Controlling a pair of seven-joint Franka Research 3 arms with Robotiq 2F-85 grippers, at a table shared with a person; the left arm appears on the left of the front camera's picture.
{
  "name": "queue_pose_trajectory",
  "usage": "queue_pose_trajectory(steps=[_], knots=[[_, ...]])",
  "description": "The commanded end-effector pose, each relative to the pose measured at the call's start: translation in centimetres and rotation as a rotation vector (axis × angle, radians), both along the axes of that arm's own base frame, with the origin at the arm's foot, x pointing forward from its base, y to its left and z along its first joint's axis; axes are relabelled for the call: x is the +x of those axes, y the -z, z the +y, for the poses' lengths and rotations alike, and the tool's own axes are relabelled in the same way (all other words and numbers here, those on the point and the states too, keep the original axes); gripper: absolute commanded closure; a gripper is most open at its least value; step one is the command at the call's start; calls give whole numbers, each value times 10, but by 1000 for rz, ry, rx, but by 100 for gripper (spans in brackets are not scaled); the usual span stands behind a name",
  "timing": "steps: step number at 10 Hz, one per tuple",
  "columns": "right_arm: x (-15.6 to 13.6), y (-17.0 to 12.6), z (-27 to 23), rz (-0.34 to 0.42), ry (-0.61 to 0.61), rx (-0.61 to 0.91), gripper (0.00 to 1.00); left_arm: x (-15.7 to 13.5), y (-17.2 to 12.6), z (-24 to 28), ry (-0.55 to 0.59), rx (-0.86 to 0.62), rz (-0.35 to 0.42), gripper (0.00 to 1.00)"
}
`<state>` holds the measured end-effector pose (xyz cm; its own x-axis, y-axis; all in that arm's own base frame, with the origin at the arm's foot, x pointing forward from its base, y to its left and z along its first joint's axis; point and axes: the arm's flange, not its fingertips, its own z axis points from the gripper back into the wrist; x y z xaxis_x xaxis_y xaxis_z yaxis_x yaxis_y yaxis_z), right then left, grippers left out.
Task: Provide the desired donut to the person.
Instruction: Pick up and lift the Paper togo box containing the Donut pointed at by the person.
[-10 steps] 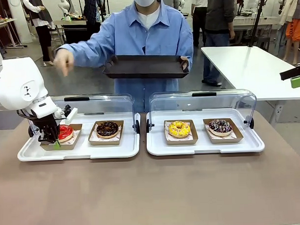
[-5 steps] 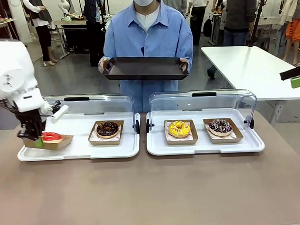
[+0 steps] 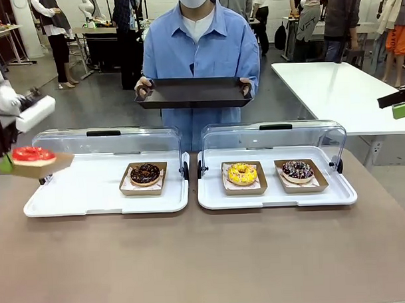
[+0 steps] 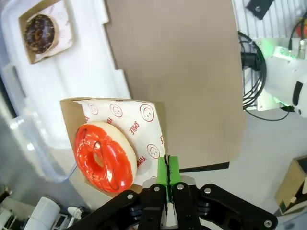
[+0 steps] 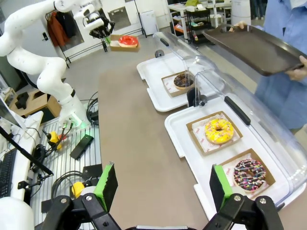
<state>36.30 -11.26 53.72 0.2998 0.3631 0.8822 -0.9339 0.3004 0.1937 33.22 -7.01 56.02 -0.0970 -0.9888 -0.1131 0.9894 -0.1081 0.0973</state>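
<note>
The left gripper (image 4: 168, 181), largely cut off at the front view's left edge, is seen clamped on the rim of a brown cardboard tray (image 4: 69, 120) on which the red-glazed ring donut (image 4: 104, 155) is carried, in the air beside the left white plastic tray (image 3: 84, 190). The right gripper (image 5: 163, 187) is held wide apart, empty. A dark rectangular tray (image 3: 194, 92) is held by the person in the light blue shirt (image 3: 199, 45).

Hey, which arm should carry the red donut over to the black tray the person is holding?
Left. The left gripper is shut on the cardboard holder carrying the red donut, held up in the air. The right gripper hangs open and empty.
</note>
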Motion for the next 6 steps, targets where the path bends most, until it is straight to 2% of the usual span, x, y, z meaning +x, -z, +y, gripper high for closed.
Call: queue_pose_trajectory(steps=[1,4,6], knots=[[0,-1,-1,-12,-3,13,0,11,-29,-7,-35,-41,-69,100],[0,-1,-1,-12,-3,13,0,27,-75,-21,-86,-86,-96,100],[0,-1,-1,-12,-3,13,0,42,-93,-26,-102,-111,-115,100]])
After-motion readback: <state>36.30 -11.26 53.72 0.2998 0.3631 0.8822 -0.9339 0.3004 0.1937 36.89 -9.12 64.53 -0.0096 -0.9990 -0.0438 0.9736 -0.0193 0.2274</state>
